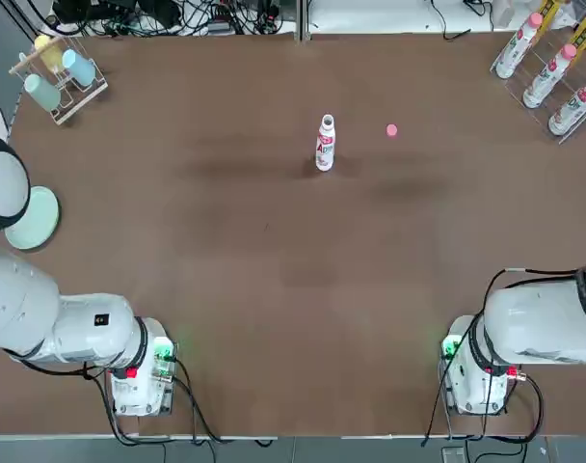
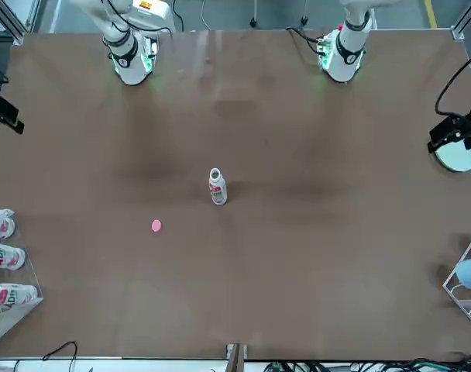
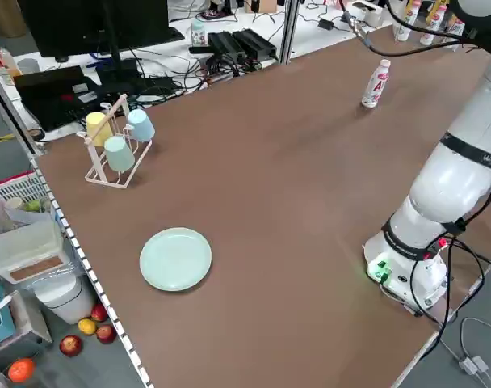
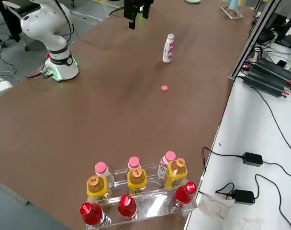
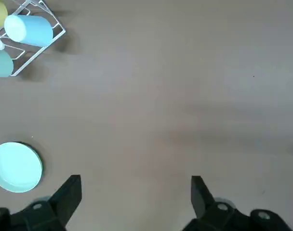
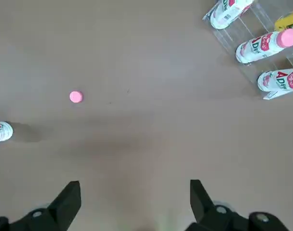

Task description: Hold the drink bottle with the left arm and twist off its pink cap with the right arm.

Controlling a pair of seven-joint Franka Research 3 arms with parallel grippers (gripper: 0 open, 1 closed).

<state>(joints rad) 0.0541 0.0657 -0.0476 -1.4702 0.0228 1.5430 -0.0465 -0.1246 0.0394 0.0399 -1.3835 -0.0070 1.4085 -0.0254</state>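
Pink cap (image 6: 76, 96) well beyond right claw (image 6: 136, 183)

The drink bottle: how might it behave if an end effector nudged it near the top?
The drink bottle would probably tip, being tall and slim on a narrow base. Its round sides suggest it may then roll. It looks like smooth plastic, so it could slip.
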